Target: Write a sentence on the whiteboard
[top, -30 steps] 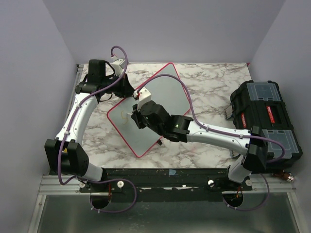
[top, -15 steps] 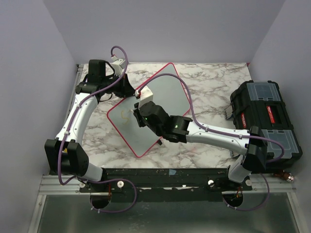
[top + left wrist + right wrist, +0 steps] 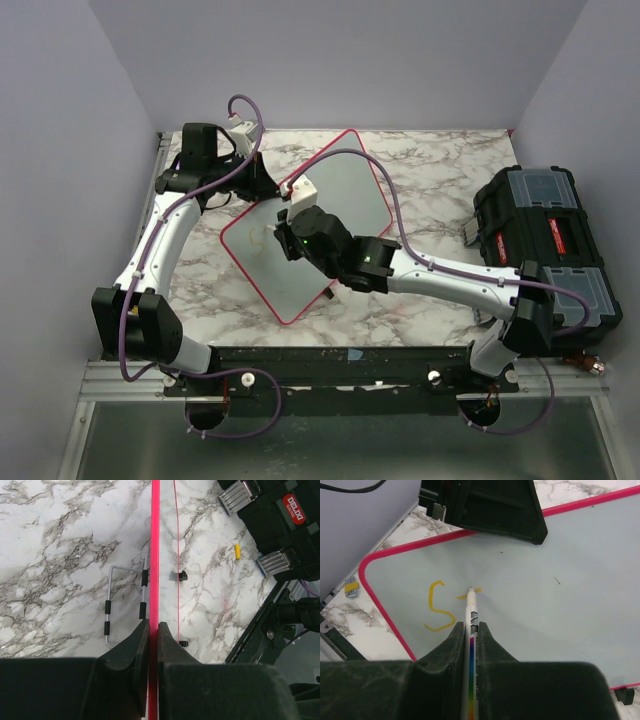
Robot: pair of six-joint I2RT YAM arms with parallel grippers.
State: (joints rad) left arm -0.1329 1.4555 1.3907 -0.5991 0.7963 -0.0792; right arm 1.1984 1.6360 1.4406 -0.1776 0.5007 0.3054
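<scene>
The whiteboard (image 3: 345,195), pale grey with a pink-red rim, stands tilted over the marble table. My left gripper (image 3: 153,625) is shut on its rim (image 3: 154,555), which the left wrist view shows edge-on. My right gripper (image 3: 471,625) is shut on a white marker (image 3: 471,615) with a rainbow stripe. The marker's tip touches the board (image 3: 560,605). Of the sentence, a yellow "S" (image 3: 438,607) and a short yellow stroke (image 3: 477,590) at the tip show. In the top view the right gripper (image 3: 290,235) hovers over the board's left part.
A black toolbox (image 3: 545,235) sits at the table's right edge. A small yellow cap (image 3: 238,551) lies on the marble near it. A bent wire stand (image 3: 112,600) with black sleeves lies beside the board's rim. Purple walls close in the table.
My right gripper with the marker has barely moved, and the yellow "S" still shows beside it. The left arm has not moved.
</scene>
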